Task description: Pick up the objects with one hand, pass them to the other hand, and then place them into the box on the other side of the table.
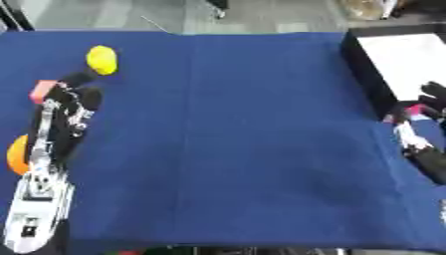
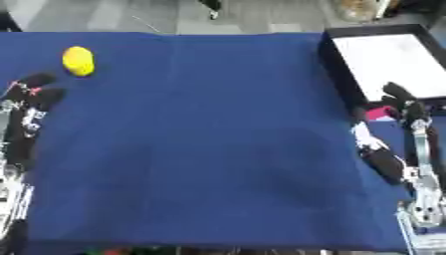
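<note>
Blue cloth covers the whole table [image 1: 226, 134], and most of it lies bare. At the far right corner stands the box [image 2: 335, 60], black-walled with a white floor, and nothing shows inside the part of it that is in view, so by these pictures no object has been delivered yet.

The left hand [image 1: 76, 97] reaches up along the left edge with its fingers fairly straight and relaxed, holding nothing. The right hand [image 2: 396, 102] sits just beside the near wall of the box, fingers and thumb open and empty, with a small pink object [image 2: 380, 113] behind them by the box. That object seems to be lying on the table beside the near wall, not held.

Three things remain on the left side. An orange object [image 1: 16, 154] lies at the table's left edge, partly hidden by the left arm. A yellow object [image 1: 102, 60], rounded, rests near the far left corner, a little beyond the left hand's fingertips. A pink-red block [image 1: 42, 91] lies just beside those fingers, touching or nearly so; I cannot tell which.

My judgement: the task is in its early part, with no item in hand yet and three full pick-pass-place cycles left.
</note>
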Action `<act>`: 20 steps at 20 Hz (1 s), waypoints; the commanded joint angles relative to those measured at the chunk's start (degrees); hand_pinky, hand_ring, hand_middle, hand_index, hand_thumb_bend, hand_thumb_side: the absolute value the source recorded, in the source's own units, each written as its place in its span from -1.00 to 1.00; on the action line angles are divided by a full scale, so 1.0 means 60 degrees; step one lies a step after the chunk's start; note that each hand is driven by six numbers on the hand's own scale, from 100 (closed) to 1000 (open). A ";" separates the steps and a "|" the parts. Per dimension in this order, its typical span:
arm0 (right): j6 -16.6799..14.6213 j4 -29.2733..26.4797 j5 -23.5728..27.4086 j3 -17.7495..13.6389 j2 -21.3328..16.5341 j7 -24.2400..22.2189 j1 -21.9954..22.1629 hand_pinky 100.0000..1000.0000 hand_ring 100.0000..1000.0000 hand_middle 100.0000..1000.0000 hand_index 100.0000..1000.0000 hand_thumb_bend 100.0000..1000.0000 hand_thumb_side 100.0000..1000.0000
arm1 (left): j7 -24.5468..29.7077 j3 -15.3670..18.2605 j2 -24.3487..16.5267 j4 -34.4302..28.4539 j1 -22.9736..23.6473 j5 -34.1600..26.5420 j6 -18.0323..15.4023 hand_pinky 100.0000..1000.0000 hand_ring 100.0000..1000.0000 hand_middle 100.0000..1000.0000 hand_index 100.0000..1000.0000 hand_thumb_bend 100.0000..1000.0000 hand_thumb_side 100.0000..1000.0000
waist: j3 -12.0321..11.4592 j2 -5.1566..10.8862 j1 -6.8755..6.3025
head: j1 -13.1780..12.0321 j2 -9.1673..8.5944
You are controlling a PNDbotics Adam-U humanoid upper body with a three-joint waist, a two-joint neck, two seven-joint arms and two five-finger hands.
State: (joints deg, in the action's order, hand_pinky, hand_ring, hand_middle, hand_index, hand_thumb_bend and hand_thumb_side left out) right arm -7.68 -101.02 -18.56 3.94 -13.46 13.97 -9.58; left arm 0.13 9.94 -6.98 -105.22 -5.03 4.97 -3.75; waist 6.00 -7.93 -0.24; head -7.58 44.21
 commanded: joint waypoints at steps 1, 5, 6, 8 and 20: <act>-0.0011 -0.0098 0.0003 -0.0006 -0.0048 0.0020 -0.0063 0.69 0.71 0.65 0.82 -0.70 -0.19 | 0.0019 -0.0029 -0.0079 -0.0167 -0.0097 0.0037 -0.0004 0.59 0.36 0.43 0.57 0.36 0.26 | 0.0021 0.0088 0.0000 | -0.0015 -0.0016; 0.0001 -0.0074 0.0022 0.0008 -0.0044 -0.0011 -0.0051 0.69 0.70 0.65 0.81 -0.74 -0.25 | -0.0009 -0.0019 -0.0073 -0.0201 -0.0099 0.0054 0.0012 0.59 0.35 0.42 0.57 0.32 0.28 | 0.0006 0.0109 0.0014 | -0.0049 -0.0016; 0.0000 -0.0073 0.0033 0.0007 -0.0044 -0.0017 -0.0048 0.69 0.70 0.65 0.81 -0.76 -0.27 | -0.0018 -0.0013 -0.0072 -0.0213 -0.0090 0.0054 0.0016 0.59 0.35 0.42 0.57 0.32 0.28 | 0.0015 0.0111 0.0012 | -0.0065 -0.0016; 0.0003 -0.0073 0.0059 -0.0005 -0.0035 -0.0013 -0.0042 0.69 0.70 0.65 0.81 -0.78 -0.29 | -0.0017 -0.0020 -0.0091 -0.0223 -0.0096 0.0066 0.0023 0.59 0.35 0.42 0.57 0.32 0.28 | 0.0026 0.0113 0.0010 | -0.0057 -0.0016; 0.0060 -0.0022 -0.0013 -0.0018 -0.0180 -0.0088 0.0019 0.70 0.71 0.66 0.81 -0.88 -0.41 | 0.0288 0.0110 -0.3328 -0.0463 -0.0299 0.1586 -0.0132 0.64 0.40 0.45 0.62 0.11 0.18 | 0.0009 0.0231 -0.0066 | -0.0060 -0.0016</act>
State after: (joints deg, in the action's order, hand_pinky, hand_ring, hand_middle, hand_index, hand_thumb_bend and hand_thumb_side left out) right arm -7.35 -100.65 -18.41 4.08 -13.15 13.45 -9.07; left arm 1.51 10.30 -22.69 -106.71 -6.12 13.41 -4.36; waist 6.09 -7.48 -0.65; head -7.99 44.21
